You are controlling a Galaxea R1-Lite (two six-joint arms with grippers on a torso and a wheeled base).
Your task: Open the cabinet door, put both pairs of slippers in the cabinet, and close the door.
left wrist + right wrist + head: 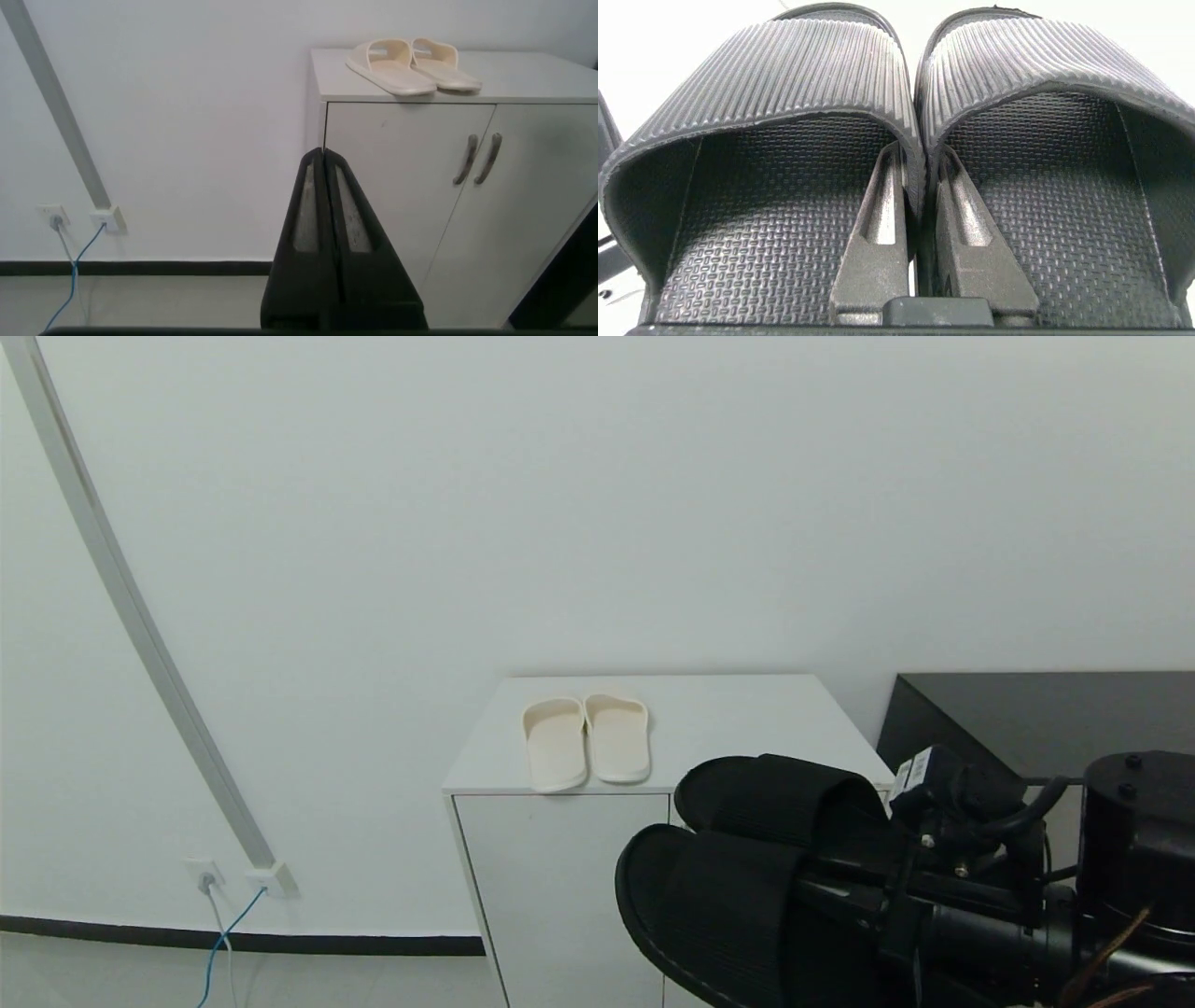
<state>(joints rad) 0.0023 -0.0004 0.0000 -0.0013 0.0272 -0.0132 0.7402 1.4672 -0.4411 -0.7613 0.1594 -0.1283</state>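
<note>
The black slippers [747, 868] are pinched by the right gripper [920, 159]; the left gripper [324, 161] is pressed together. The cabinet door [411, 187] is not opened yet. The white slippers [586, 743] are left on top.

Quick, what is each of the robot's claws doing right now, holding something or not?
Left gripper: shut, holding nothing.
Right gripper: shut on the black slippers, pinching both inner sides together.
</note>
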